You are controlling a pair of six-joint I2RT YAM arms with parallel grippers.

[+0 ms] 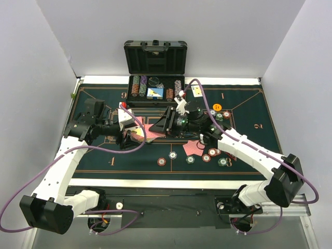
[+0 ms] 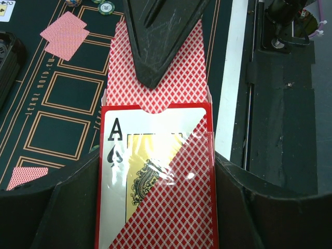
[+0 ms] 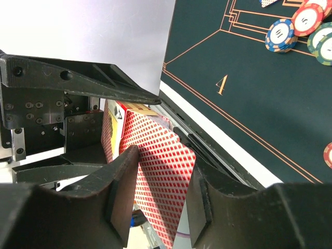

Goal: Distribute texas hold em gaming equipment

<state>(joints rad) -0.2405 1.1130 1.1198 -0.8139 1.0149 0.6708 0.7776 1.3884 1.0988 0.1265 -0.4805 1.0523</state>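
**Operator:** Left side first. What's the state there?

**Spotter:** Your left pincer (image 2: 155, 174) is clamped on the card box (image 2: 155, 207). It has one finger on each long side, and the ace of spades panel faces its wrist camera.

**Operator:** And the deck?

**Spotter:** The red-backed cards (image 2: 179, 78) stick out of the box's open end, straight ahead of that pincer. One finger of your right pincer (image 3: 162, 162) lies across their backs.

**Operator:** So the right one has them?

**Spotter:** You can see its jaws partly closed, one on each side of the cards that stick out. I cannot tell whether they are actually pressing the cards.

**Operator:** What's on the table (image 1: 104, 161)?

**Spotter:** Two loose cards (image 1: 193, 148) lie face down behind your right pincer, beside its forearm. Several poker chips (image 1: 190, 159) sit in a loose row near them, towards your arm bases. An orange disc (image 1: 217, 107) lies on the far side of your right wrist. The black case (image 1: 155, 57) stands open at the far edge, well beyond both pincers.
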